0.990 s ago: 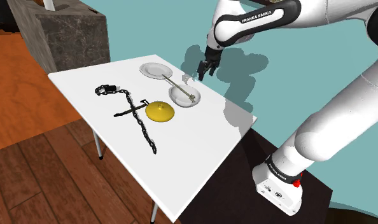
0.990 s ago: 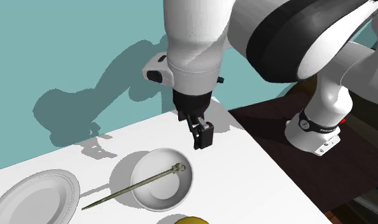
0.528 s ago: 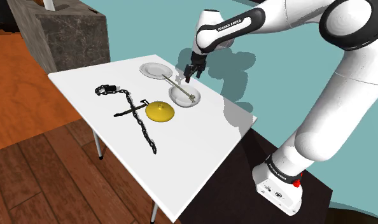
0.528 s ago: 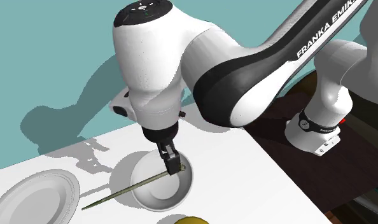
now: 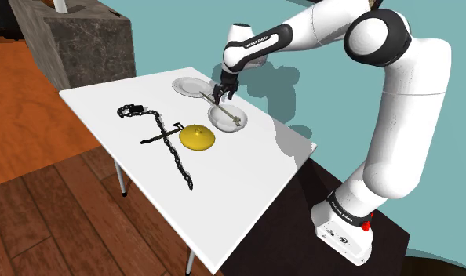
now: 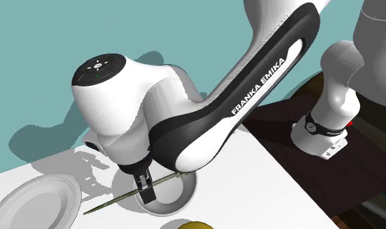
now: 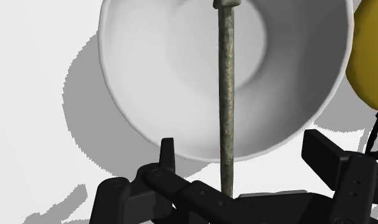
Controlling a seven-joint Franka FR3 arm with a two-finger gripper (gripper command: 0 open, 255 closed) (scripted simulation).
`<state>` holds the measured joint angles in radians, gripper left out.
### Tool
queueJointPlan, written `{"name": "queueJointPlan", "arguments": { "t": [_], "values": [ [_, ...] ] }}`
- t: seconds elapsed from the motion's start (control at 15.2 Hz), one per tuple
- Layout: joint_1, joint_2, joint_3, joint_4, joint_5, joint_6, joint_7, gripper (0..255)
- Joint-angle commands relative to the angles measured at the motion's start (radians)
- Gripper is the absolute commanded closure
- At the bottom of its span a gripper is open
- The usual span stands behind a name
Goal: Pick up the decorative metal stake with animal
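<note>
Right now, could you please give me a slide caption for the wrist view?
Open gripper straddles the thin grey-green stake lying across a white bowl, not yet gripping it.

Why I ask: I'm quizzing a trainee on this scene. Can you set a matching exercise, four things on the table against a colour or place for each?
Things:
1 stake
2 bowl
3 dome
4 chain

Colour or place:
a yellow
b black
c white, under the stake
d grey-green, lying across the bowl

Pairs: 1-d, 2-c, 3-a, 4-b
</note>
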<state>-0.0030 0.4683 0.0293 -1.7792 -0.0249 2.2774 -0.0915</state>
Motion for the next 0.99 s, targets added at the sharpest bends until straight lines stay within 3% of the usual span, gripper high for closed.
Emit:
{"name": "queueJointPlan", "arguments": {
  "t": [0.0,0.46,0.53,0.92],
  "values": [
    [0.000,0.027,0.000,0.012,0.000,0.016,-0.001,0],
    [0.000,0.073,-0.001,0.002,-0.002,0.072,0.000,0],
    [0.001,0.073,-0.001,0.001,-0.002,0.073,0.002,255],
    [0.002,0.073,-0.001,0.001,-0.002,0.073,0.002,255]
  ]
}}
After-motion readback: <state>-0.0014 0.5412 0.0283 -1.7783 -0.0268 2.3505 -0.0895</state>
